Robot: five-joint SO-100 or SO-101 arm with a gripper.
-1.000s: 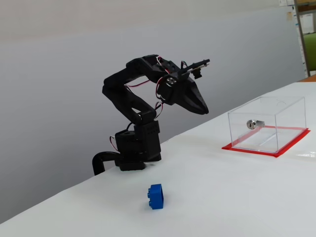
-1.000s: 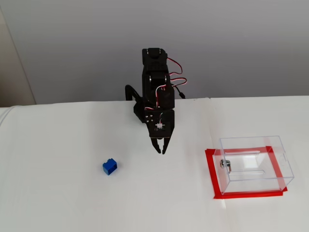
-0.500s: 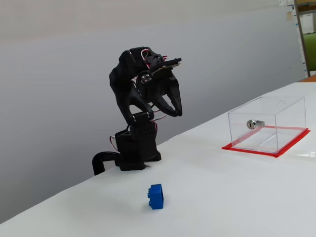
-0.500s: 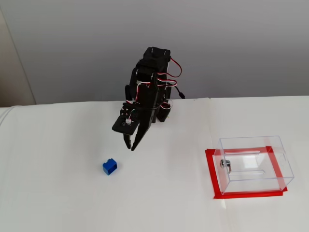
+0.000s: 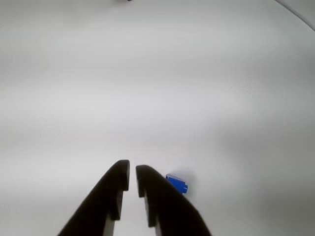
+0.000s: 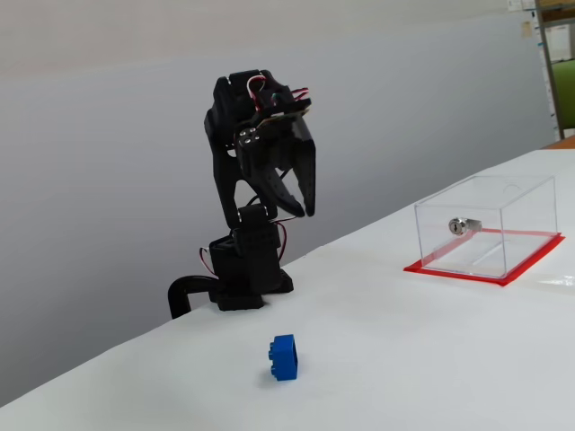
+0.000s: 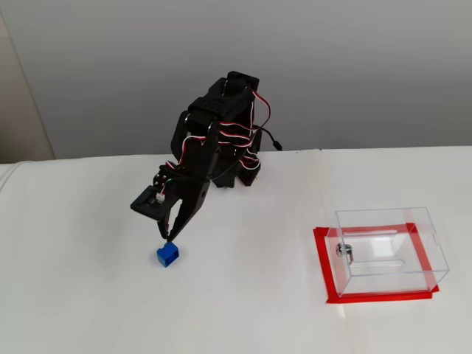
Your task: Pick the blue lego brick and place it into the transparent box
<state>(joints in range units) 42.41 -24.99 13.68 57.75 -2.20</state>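
Note:
The blue lego brick (image 6: 285,356) (image 7: 169,254) lies alone on the white table, left of the arm's base in a fixed view. My black gripper (image 7: 169,237) hangs in the air above it, pointing down, with the jaws shut and nothing held. In a fixed view from the side, the gripper (image 6: 306,210) is well above the table. In the wrist view the brick (image 5: 176,183) shows just right of the gripper (image 5: 133,172). The transparent box (image 7: 387,247) (image 6: 490,224) stands far to the right on its red base edge.
A small silver metal fitting (image 6: 463,225) (image 7: 344,251) sits on one wall of the box. The arm's base (image 6: 247,269) stands at the table's back edge against a grey wall. White table (image 7: 243,310) stretches between brick and box.
The arm has swung from pointing toward the table's middle round to the brick's side. The gripper has gone from over the centre to above the brick. Brick and box have not moved.

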